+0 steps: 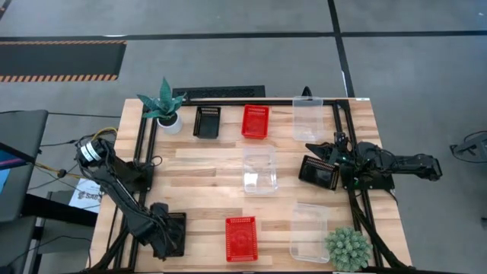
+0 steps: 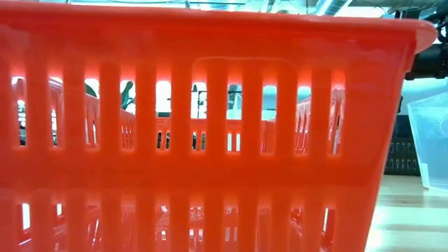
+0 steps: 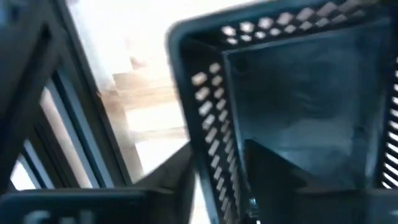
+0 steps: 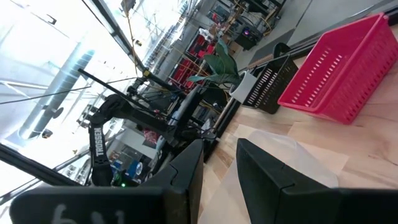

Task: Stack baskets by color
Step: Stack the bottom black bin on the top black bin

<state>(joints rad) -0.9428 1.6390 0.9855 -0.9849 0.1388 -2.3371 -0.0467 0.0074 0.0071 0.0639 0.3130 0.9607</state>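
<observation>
A black mesh basket (image 1: 176, 228) sits at the table's near left corner, with my left gripper (image 1: 163, 230) over it, pointing down and closing on one wall. Other baskets lie apart: black (image 1: 206, 122), red (image 1: 256, 122) and clear (image 1: 307, 119) along the far edge, clear (image 1: 259, 169) in the middle, red (image 1: 240, 238) and clear (image 1: 309, 232) near the front. Another black basket (image 1: 319, 171) lies at the right, beside my right gripper (image 4: 217, 168). That gripper stays level and open, with nothing between its fingers. My left gripper has a side wall of the black basket (image 3: 214, 155) between its two fingers, one finger (image 3: 273, 180) inside the basket and one (image 3: 171, 180) outside. The fingers come from above, pointing down. The basket stays upright; whether it is off the table I cannot tell.
Two potted plants stand on the table, one at the far left (image 1: 163, 106) and one at the near right (image 1: 348, 249). Dark frame rails (image 1: 144, 144) run along both sides. The near red basket (image 2: 210, 126) fills the low view.
</observation>
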